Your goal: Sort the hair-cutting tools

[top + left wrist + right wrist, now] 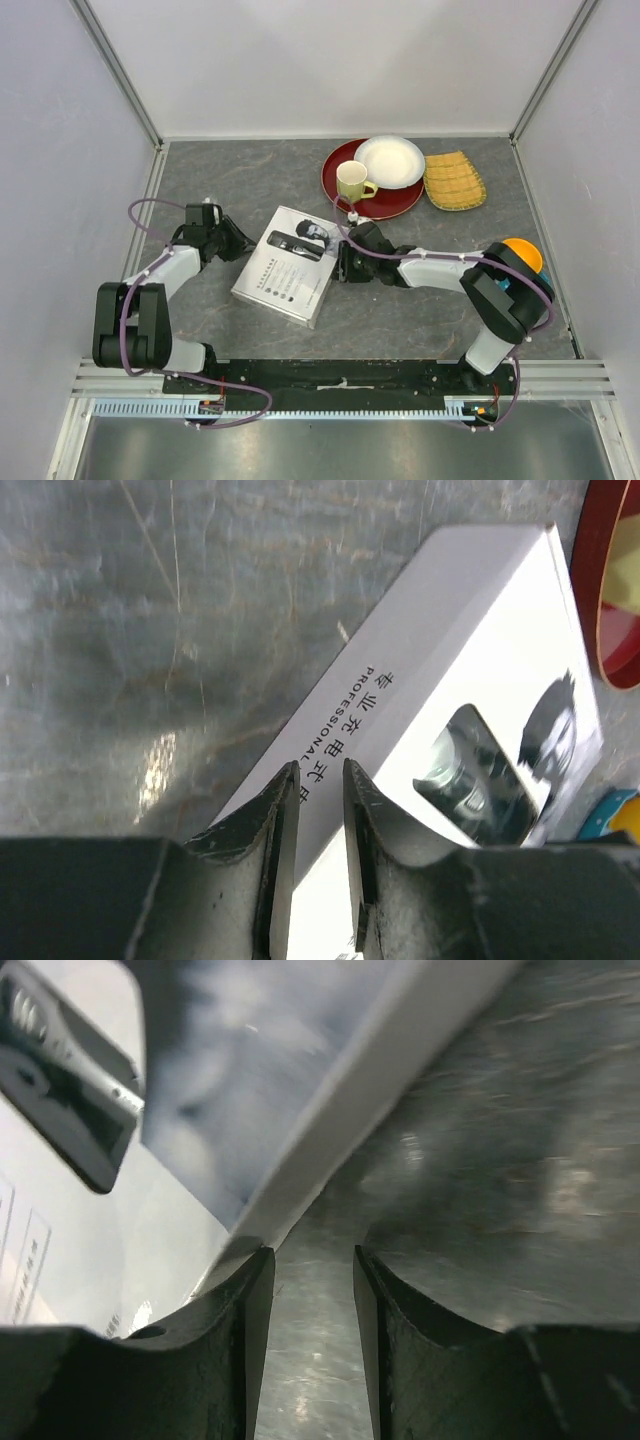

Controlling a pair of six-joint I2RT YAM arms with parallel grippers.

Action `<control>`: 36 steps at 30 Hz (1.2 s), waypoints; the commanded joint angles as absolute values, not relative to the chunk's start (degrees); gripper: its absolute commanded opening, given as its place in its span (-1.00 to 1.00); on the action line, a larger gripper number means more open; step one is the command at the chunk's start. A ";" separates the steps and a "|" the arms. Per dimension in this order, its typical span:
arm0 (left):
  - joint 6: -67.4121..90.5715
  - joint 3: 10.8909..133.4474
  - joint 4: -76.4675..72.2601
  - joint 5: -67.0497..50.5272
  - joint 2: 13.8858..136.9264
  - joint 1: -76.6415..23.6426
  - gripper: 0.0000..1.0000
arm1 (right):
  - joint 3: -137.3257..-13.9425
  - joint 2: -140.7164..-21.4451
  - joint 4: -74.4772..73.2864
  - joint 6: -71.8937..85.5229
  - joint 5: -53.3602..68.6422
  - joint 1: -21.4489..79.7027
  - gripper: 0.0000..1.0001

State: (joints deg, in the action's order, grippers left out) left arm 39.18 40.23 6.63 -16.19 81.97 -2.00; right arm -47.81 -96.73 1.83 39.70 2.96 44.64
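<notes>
A white box (290, 265) lies slanted at mid table. Through a window in its lid I see the black-and-silver hair clipper (296, 245), which also shows in the left wrist view (485, 775) and the right wrist view (70, 1110). The other hair-cutting tools are hidden. My left gripper (238, 245) is at the box's upper left end. Its jaws (320, 770) stand a narrow gap apart over the printed side (400, 670), with nothing pinched between them. My right gripper (342, 262) is at the box's right end. It is open (312, 1252) over bare table, its left fingertip (255, 1265) against the box corner (240, 1235).
At the back stands a red plate (345, 175) with a white bowl (390, 160) and a yellow mug (352, 182). A woven tray (453, 180) lies to its right. An orange-and-teal object (522, 255) sits by the right arm's elbow. Walls enclose the table on three sides.
</notes>
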 commanded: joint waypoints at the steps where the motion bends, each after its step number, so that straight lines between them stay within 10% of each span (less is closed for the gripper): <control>1: 39.38 37.36 16.78 -25.59 75.87 -6.15 -0.36 | -48.52 -93.61 7.30 41.75 -0.69 40.27 -0.08; 36: 35.68 37.61 16.52 -25.49 76.73 -6.59 -0.34 | -59.15 -111.80 14.69 41.04 12.49 29.09 -0.22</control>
State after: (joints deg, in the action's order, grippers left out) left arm 37.63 38.09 15.64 -25.36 76.99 -5.82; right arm -58.43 -110.39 13.08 39.29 9.21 26.28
